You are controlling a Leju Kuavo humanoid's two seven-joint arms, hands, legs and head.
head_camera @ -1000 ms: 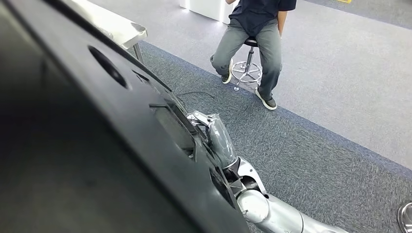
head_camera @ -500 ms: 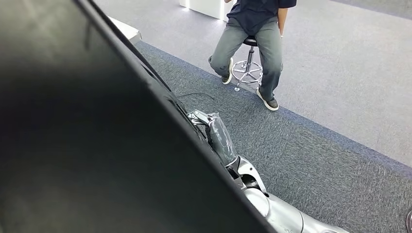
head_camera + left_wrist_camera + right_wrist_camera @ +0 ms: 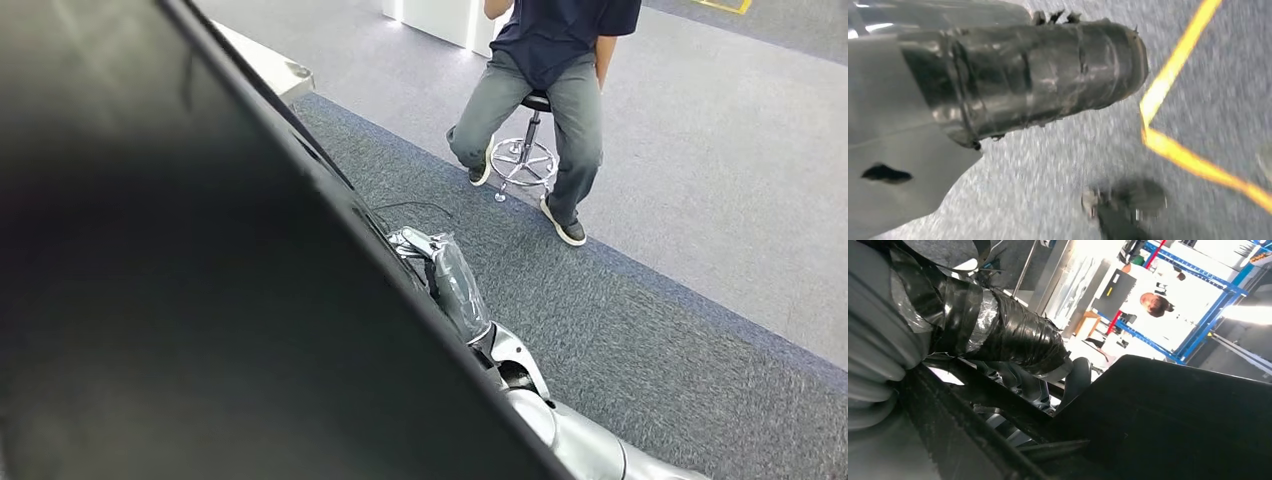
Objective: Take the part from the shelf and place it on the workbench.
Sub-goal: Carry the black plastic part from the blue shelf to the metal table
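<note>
The part [image 3: 200, 300] is a big black moulded panel, held up close and tilted, covering the left half of the head view. My right hand [image 3: 443, 272] grips its lower right edge, the silver forearm trailing down to the right. In the right wrist view the taped thumb [image 3: 1003, 337] lies over the panel's rim [image 3: 1173, 415] and dark fingers curl beneath it. The left wrist view has my left hand [image 3: 1023, 75] with its taped thumb stretched above grey carpet; its fingers hold nothing. A corner of the metal workbench [image 3: 288, 74] peeks out past the panel's top edge.
A person [image 3: 550, 70] sits on a chrome stool [image 3: 525, 155] a few steps ahead on the lighter floor. A thin black cable [image 3: 412, 207] lies on the dark carpet near the panel. Yellow floor tape [image 3: 1178, 145] runs under my left hand.
The panel now hides a little more of the view than a second ago, its holes no longer visible. The whole scene has slid slightly down and right, so the camera has moved.
</note>
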